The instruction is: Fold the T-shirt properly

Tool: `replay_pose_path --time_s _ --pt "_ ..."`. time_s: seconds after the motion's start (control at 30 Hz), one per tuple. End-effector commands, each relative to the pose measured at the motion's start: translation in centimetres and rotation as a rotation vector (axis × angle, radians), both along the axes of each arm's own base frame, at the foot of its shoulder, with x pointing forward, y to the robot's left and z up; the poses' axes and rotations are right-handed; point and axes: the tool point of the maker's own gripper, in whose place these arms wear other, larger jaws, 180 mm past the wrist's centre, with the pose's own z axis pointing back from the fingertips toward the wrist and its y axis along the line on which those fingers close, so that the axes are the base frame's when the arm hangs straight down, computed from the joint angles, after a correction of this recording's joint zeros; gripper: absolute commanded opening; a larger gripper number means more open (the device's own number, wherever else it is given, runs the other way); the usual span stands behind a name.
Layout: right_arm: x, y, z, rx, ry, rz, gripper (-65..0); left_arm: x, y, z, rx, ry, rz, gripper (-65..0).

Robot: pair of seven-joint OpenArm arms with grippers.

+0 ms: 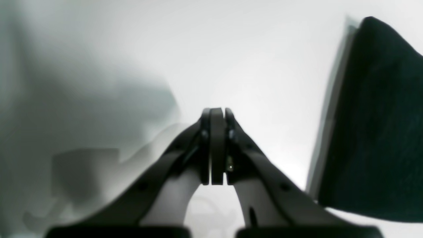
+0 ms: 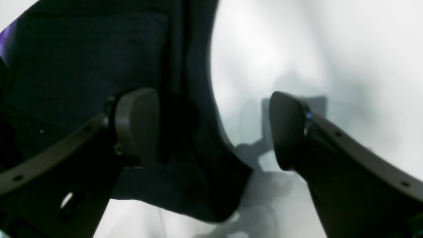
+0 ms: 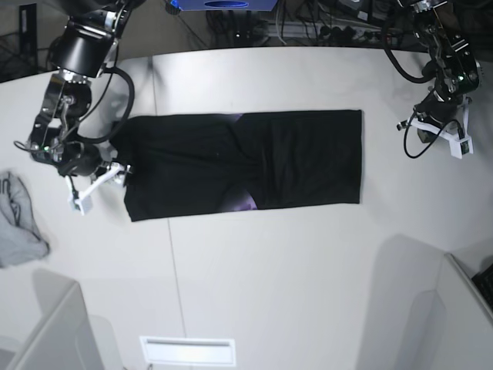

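The black T-shirt (image 3: 246, 163) lies flat on the white table as a long folded rectangle, with small purple bits showing at its near and far edges. My right gripper (image 3: 118, 168) is open at the shirt's left end. In the right wrist view one pad (image 2: 135, 125) is over the black cloth (image 2: 99, 66) and the other is over bare table, with the shirt's edge between them (image 2: 211, 130). My left gripper (image 3: 433, 127) is shut and empty (image 1: 216, 145), off the shirt's right end, with the cloth (image 1: 380, 132) to its side.
A small light grey cloth (image 3: 19, 220) lies crumpled at the table's left edge. Grey box corners stand at the front left (image 3: 46, 331) and front right (image 3: 462, 308). Cables and equipment (image 3: 308, 23) run along the back.
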Motion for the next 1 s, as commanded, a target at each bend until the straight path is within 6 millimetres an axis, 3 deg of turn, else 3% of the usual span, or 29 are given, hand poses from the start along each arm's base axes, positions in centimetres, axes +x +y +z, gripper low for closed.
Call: replay_pose_path --time_s 0.0,0.13,0.5,0.77,0.97 --pt "1.3 -0.5 1.4 -0.004 -0.053 -0.001 -15.8 0.7 0.4 1.1 0.021 -0.039 -0.010 -65.0" --pt "1.2 0.6 1.3 0.043 -0.062 0.053 -16.1 0.7 0.4 1.1 0.021 -0.039 -0.010 -65.0" --pt "-0.8 0.6 -1.6 0.073 0.055 0.073 -16.1 0.6 0.3 1.0 0.023 -0.032 -0.014 -65.0" --pt "-1.8 2.9 -2.2 0.073 0.061 0.210 -16.2 2.2 -3.5 0.2 -0.011 -0.025 -0.119 -65.0" --pt "-2.5 4.5 -3.1 0.080 0.087 0.254 -16.2 3.7 -4.8 -0.6 -0.044 -0.023 -0.143 -65.0"
